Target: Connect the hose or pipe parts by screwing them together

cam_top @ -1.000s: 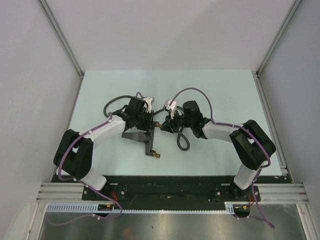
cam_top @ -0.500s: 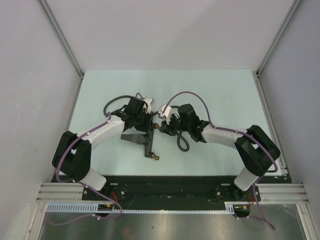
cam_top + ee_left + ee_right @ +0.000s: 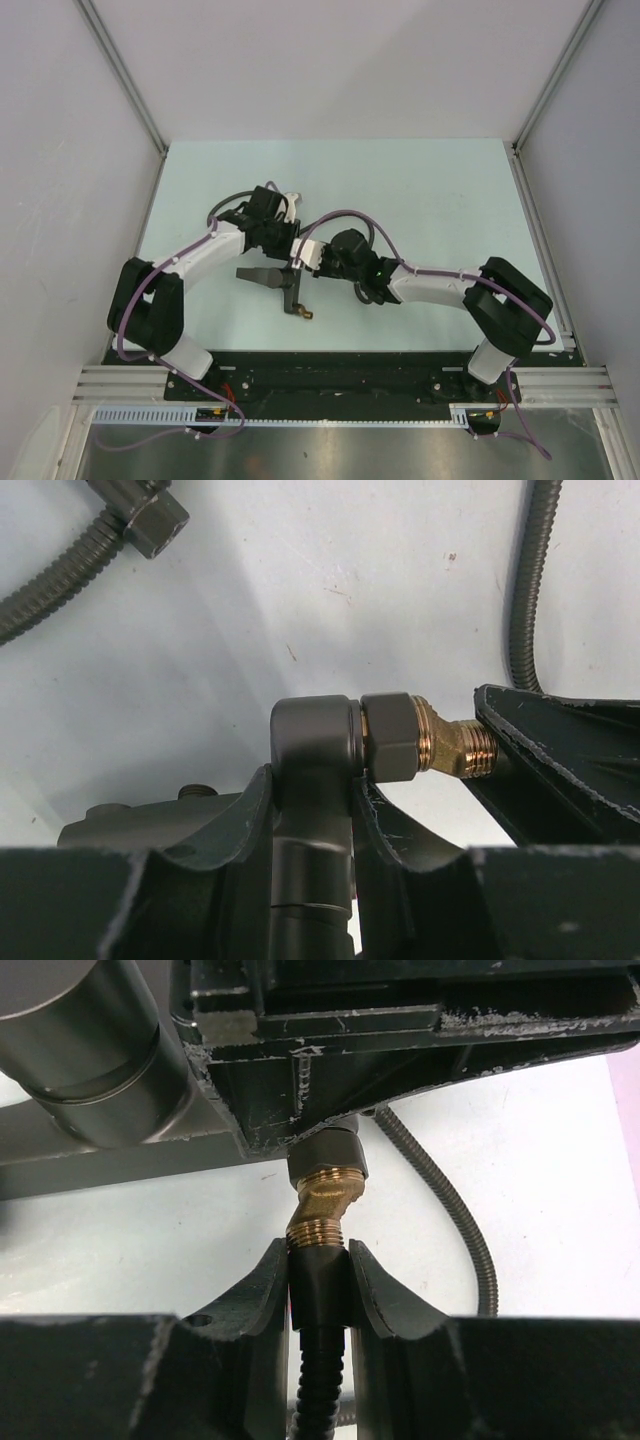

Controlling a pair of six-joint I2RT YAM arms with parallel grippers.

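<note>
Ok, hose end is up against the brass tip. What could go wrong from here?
Cross-threading: the hose end in the right gripper meets the angled brass tip at its first threads; a slight tilt could jam it. Slipping: the left gripper pinches the fitting on a smooth round stem, so it might rotate when torque comes.

Top camera: high behind my bases (image 3: 190, 358), facing down over the whole table (image 3: 200, 180). Wrist cameras, one per wrist: very near, low over it. Both share the fitting (image 3: 312, 750) and its brass tip (image 3: 455, 748).
</note>
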